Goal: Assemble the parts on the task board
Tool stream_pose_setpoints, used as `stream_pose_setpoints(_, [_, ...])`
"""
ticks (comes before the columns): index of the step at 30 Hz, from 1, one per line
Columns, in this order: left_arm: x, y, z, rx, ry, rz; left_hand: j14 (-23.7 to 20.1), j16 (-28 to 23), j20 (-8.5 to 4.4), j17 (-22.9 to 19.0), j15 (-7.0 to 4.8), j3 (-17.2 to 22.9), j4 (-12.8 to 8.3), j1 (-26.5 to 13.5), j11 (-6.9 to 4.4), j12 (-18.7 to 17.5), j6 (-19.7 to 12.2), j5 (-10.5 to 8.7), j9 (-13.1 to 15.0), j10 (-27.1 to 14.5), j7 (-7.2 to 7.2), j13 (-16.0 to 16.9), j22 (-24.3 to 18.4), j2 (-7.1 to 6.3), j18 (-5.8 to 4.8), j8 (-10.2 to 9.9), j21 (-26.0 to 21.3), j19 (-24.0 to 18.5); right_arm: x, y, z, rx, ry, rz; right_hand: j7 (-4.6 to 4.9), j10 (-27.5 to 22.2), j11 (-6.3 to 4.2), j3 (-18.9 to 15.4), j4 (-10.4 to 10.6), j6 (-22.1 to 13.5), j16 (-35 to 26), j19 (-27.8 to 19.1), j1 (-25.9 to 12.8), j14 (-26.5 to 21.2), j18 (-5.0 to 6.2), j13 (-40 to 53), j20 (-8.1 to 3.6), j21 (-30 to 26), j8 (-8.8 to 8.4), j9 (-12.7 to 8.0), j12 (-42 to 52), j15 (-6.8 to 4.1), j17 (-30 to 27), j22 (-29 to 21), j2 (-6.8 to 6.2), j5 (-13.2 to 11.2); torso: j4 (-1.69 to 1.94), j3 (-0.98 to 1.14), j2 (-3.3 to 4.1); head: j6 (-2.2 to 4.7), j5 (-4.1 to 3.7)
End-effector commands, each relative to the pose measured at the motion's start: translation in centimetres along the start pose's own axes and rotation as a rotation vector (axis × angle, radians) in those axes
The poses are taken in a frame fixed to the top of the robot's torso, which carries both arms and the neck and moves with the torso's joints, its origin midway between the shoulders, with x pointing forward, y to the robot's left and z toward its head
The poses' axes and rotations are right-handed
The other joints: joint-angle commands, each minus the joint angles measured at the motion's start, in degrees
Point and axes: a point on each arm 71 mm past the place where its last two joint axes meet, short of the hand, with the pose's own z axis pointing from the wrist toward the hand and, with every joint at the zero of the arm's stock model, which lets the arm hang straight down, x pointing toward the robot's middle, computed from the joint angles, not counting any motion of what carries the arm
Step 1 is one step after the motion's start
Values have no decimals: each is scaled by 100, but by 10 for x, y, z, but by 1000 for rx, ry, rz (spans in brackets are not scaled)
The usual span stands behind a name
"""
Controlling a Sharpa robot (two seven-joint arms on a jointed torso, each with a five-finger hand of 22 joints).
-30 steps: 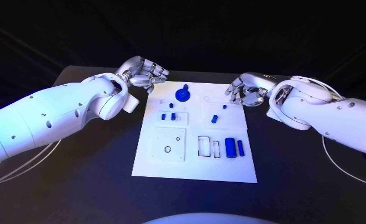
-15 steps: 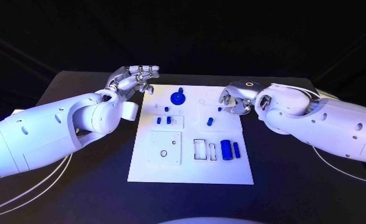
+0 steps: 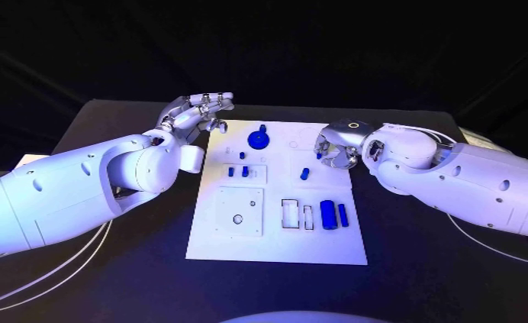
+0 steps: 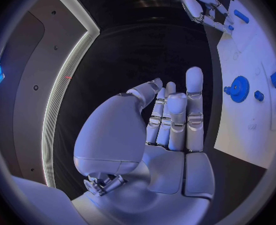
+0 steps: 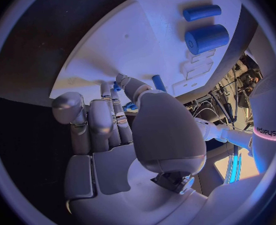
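The white task board [image 3: 275, 240] lies mid-table. On it are a blue gear [image 3: 259, 138] [image 4: 239, 89], small blue pieces [image 3: 236, 172], a blue peg [image 3: 304, 174] [image 5: 158, 82], a thick blue cylinder [image 3: 328, 212] [image 5: 206, 37] and a slim one [image 3: 344, 214] [image 5: 201, 11]. My right hand [image 3: 336, 147] [image 5: 113, 130] hangs over the board's right edge, fingers curled round a small blue piece [image 3: 320, 156] [image 5: 116, 87]; I cannot tell whether it grips the piece. My left hand [image 3: 198, 117] [image 4: 172, 120] floats left of the board's far corner, fingers straight, holding nothing.
A white square plate [image 3: 240, 211] with a hole sits on the board's near left, and rectangular slots [image 3: 291, 213] lie beside the cylinders. Black table [image 3: 132, 277] surrounds the board. White cables run past both forearms.
My right hand has moved in from the right, over the board's edge, to the small blue piece, with its fingers curled more. My left hand's fingers are about as open as before.
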Motion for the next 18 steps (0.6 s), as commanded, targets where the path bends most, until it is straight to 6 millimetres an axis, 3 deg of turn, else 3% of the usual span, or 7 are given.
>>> stream_pose_setpoints(1, [2,-1,0,11,15,-23,-65,-33,6,-32,-4,-41,-17,28,-9,33,-35,-4,2,-44,-1,8,-35,54,54,29,-54,-39,3,2,1,-13,27,-17,-3,80,-2,58,-9,65,-32,50,57,91,79,-32,-3,-11,-30,13,-35,-12,-13,9,53,-30,-6,-1,-9,-10,4])
stream_pose_setpoints(9, [3,-1,0,10,19,-25,-104,-68,4,-103,-4,-45,-46,80,-6,68,-53,2,-2,-76,5,10,-108,73,66,40,-150,-63,6,4,4,-30,43,-11,-94,382,-85,159,-3,336,-46,126,72,128,62,-154,-50,44,26,55,-45,-71,-48,97,213,-242,-6,0,-10,-25,14])
stream_pose_setpoints(18, [2,-1,0,9,17,-24,-114,-75,4,-119,-4,-45,-60,101,-5,84,-57,4,-3,-85,6,11,-128,80,69,46,-178,-68,7,9,5,-48,45,17,-109,519,-100,190,48,428,2,182,24,155,44,-225,-74,98,26,74,-88,-90,-6,187,333,-392,1,-8,-5,-29,7])
